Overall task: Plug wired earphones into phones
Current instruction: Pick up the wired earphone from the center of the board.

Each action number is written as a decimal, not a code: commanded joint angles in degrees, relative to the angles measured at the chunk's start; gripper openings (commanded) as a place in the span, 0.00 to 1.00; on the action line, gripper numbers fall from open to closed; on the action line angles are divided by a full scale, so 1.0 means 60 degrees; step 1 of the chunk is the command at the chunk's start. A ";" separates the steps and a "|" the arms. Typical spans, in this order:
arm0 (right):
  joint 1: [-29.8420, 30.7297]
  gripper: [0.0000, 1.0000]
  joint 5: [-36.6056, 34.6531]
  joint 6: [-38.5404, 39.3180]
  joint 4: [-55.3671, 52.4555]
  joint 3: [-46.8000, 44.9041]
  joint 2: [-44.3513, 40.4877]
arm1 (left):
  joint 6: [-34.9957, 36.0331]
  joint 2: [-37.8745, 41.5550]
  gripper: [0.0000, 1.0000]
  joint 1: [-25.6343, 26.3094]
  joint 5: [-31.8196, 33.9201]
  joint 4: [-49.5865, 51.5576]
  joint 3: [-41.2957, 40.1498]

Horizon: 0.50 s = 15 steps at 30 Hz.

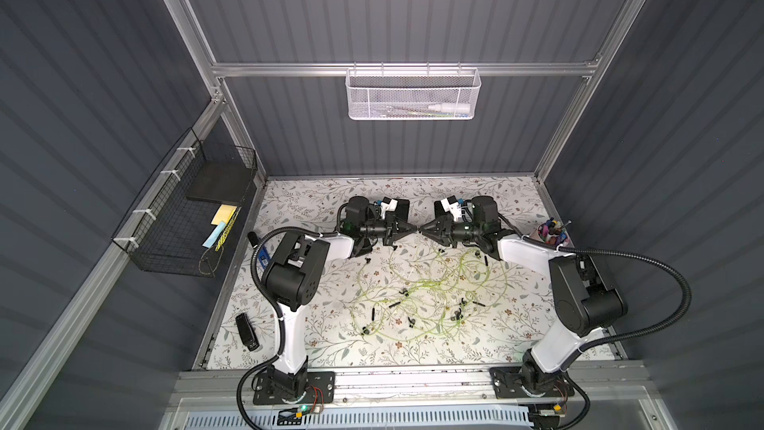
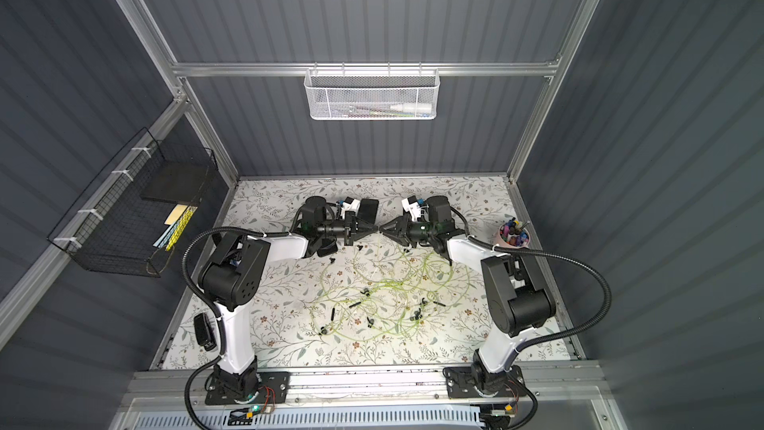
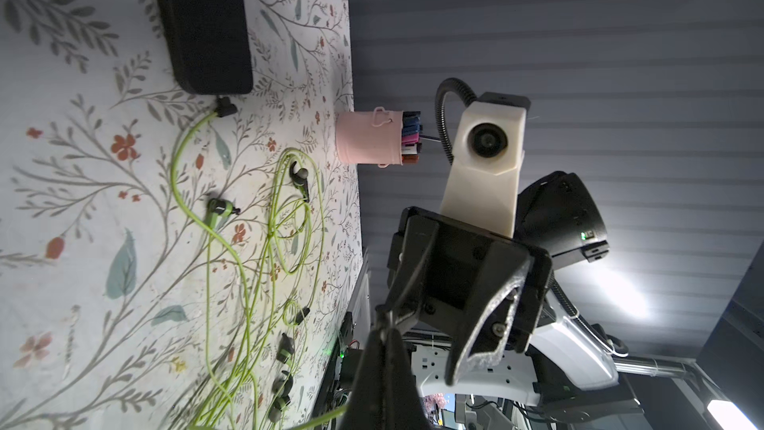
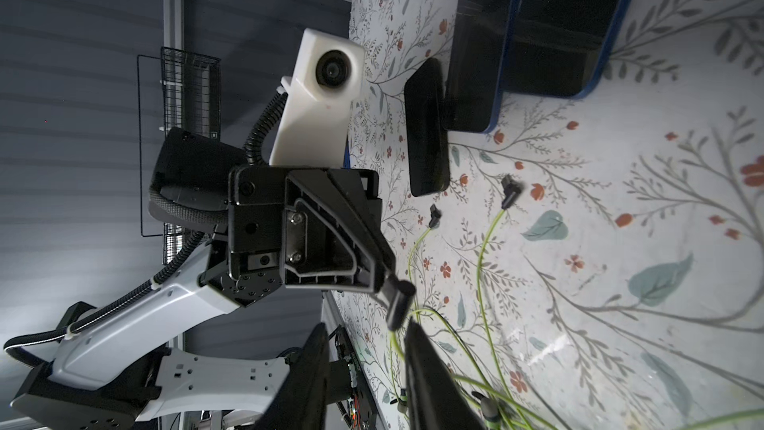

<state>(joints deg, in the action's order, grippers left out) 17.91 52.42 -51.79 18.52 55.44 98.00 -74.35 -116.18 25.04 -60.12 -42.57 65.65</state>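
Observation:
The wired earphones (image 1: 430, 295) (image 2: 384, 295) lie as a tangle of yellow-green cables mid-table. Above the far middle, my left gripper (image 1: 414, 230) (image 3: 385, 324) and right gripper (image 1: 423, 230) (image 4: 366, 326) meet tip to tip. The left gripper is shut on a black plug (image 4: 399, 297), and its green cable hangs down from there. The right gripper's fingers (image 4: 417, 366) stand open, with the plug's end just at their tips. Three of the phones (image 4: 475, 47) (image 4: 574, 22) (image 4: 428, 130) lie beyond the left arm, and another (image 3: 202, 22) has a plug in its near end.
A pink cup of markers (image 1: 552, 235) (image 3: 368, 138) stands at the table's right edge. A small black device (image 1: 247, 330) and a blue-and-black stick (image 1: 258, 250) lie at the left. A black wire basket (image 1: 186, 225) hangs on the left wall and a white mesh basket (image 1: 413, 93) on the back.

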 commanded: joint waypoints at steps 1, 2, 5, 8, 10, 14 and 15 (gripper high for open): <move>-0.0026 0.30 0.0253 -0.0392 0.0763 -0.0057 0.0320 | -0.1431 -0.0372 0.00 -0.0042 -0.0315 -0.2146 0.0055; -0.0026 0.29 0.0235 -0.0423 0.0812 -0.0056 0.0350 | -0.1654 -0.0422 0.00 -0.0042 -0.0300 -0.2426 0.0035; -0.0026 0.29 0.0174 -0.0572 0.1061 -0.0070 0.0419 | -0.1920 -0.0471 0.00 -0.0042 -0.0295 -0.2743 0.0016; -0.0026 0.24 0.0141 -0.0710 0.1262 -0.0070 0.0469 | -0.1909 -0.0467 0.00 -0.0042 -0.0295 -0.2723 0.0023; -0.0026 0.22 0.0083 -0.0727 0.1331 -0.0084 0.0469 | -0.1883 -0.0465 0.00 -0.0042 -0.0307 -0.2695 0.0026; -0.0029 0.21 0.0010 -0.0797 0.1517 -0.0127 0.0438 | -0.1827 -0.0485 0.00 -0.0042 -0.0325 -0.2661 0.0015; -0.0041 0.21 -0.0019 -0.0809 0.1576 -0.0144 0.0412 | -0.1816 -0.0485 0.00 -0.0049 -0.0324 -0.2661 -0.0008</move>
<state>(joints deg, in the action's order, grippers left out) 17.87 52.64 -56.16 25.87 55.37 100.42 -84.75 -118.54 25.02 -60.53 -56.21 65.63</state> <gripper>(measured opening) 0.211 0.053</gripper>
